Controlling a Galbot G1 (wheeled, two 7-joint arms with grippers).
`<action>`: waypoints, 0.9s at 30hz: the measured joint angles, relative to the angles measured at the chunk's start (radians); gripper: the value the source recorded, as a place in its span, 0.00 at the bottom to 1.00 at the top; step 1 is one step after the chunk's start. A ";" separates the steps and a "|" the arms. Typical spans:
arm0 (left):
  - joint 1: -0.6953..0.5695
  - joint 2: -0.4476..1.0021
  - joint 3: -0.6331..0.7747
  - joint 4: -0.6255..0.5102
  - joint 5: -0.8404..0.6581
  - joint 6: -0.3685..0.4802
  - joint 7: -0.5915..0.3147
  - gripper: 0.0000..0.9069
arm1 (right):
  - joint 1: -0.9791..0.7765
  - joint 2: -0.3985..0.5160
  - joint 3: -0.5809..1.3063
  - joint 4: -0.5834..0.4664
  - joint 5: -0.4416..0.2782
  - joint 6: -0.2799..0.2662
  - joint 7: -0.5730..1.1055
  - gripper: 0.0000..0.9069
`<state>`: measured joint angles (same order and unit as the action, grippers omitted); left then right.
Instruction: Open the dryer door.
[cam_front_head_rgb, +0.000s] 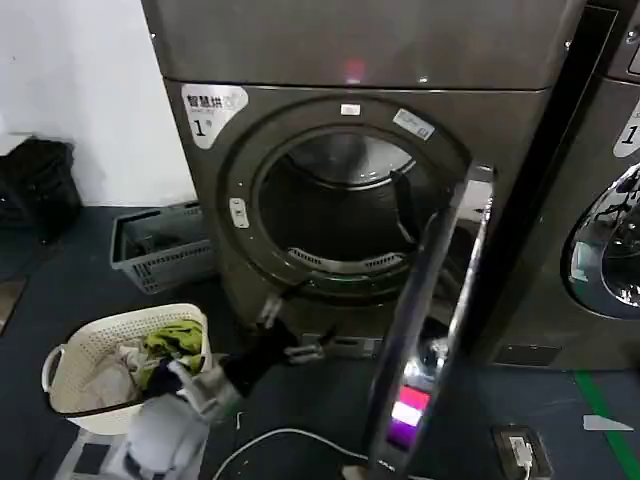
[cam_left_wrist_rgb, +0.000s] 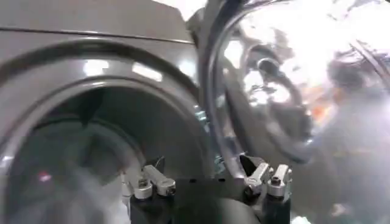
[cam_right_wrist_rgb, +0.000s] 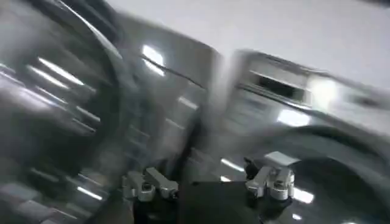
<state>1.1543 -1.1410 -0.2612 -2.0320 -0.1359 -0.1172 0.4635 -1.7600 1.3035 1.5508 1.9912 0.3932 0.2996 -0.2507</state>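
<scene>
The dryer door (cam_front_head_rgb: 432, 300) stands swung out to the right, seen nearly edge-on, its chrome rim catching light. Behind it the round drum opening (cam_front_head_rgb: 338, 215) is uncovered. My left gripper (cam_front_head_rgb: 295, 338) hangs low before the opening's lower edge, left of the door, open with nothing between its fingers. In the left wrist view the left gripper (cam_left_wrist_rgb: 204, 167) faces the gap between the drum opening (cam_left_wrist_rgb: 79, 146) and the door's glass (cam_left_wrist_rgb: 274, 91). My right gripper (cam_right_wrist_rgb: 198, 173) is open and holds nothing, with a blurred shiny curved surface (cam_right_wrist_rgb: 55, 91) beside it.
A white laundry basket (cam_front_head_rgb: 70, 385) with clothes stands at the lower left, and a grey crate (cam_front_head_rgb: 160, 250) behind it. The neighbouring machine's chrome door (cam_front_head_rgb: 608, 240) is at the right. A white cable (cam_front_head_rgb: 280, 438) and green tape (cam_front_head_rgb: 605, 410) lie on the floor.
</scene>
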 joint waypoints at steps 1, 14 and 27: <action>-0.015 -0.001 0.021 0.009 -0.001 0.000 0.000 1.00 | 0.008 0.013 0.030 -0.004 -0.024 -0.047 0.061 1.00; -0.198 -0.039 0.257 0.118 -0.012 0.000 0.001 1.00 | 0.086 0.080 0.393 -0.153 -0.192 -0.275 0.337 1.00; -0.371 -0.128 0.436 0.229 -0.008 0.003 0.003 1.00 | 0.062 0.068 0.529 -0.322 -0.213 -0.251 0.371 1.00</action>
<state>0.7830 -1.2688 0.1752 -1.8029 -0.1440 -0.1147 0.4664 -1.6975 1.3710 2.0796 1.6692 0.1798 0.0482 0.1205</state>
